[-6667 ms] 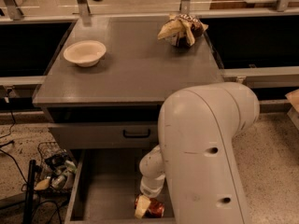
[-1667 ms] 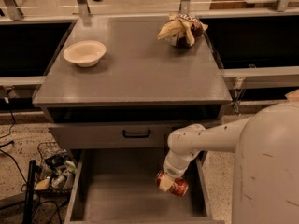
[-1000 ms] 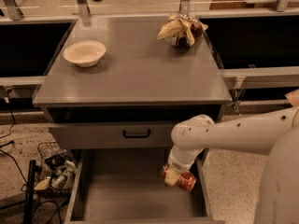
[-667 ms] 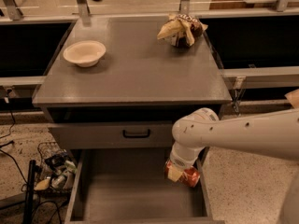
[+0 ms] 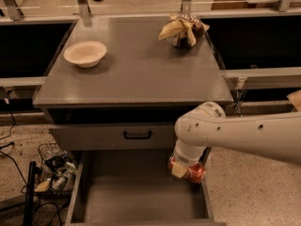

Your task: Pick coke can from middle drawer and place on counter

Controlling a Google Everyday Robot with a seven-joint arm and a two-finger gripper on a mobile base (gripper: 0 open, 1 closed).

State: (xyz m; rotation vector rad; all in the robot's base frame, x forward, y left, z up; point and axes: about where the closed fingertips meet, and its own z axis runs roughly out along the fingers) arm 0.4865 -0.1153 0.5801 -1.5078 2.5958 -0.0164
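Jaws: pressed onto the coke can (image 5: 195, 173), which is pinched between them. One pale finger (image 5: 178, 170) lies across the front of the can; the other is hidden behind it. The can is tilted, with its red side facing the camera.

Gripper (image 5: 186, 169): points downward at the right rear part of the open middle drawer (image 5: 136, 192). The can hangs well above the drawer floor.

Containers:
- Middle drawer: pulled out toward the camera, grey floor and low side walls in view. The held can hangs above its right rear corner.
- Closed drawer front (image 5: 113, 135) directly above it, with a black handle (image 5: 137, 135).
- Bowl (image 5: 85, 53): pale and shallow, upright on the left part of the counter (image 5: 141, 74).
- Wire basket (image 5: 55, 169): on the floor left of the cabinet, holding mixed small objects too dim to identify.

Also on the counter: a crumpled brown-and-yellow snack bag (image 5: 182, 29) at the far right corner, well apart from the bowl.

Arm (image 5: 244, 136): white, enters from the right edge and runs roughly level to the left. It bends at a rounded joint in front of the cabinet's right side, and the wrist drops straight down from there to the gripper.
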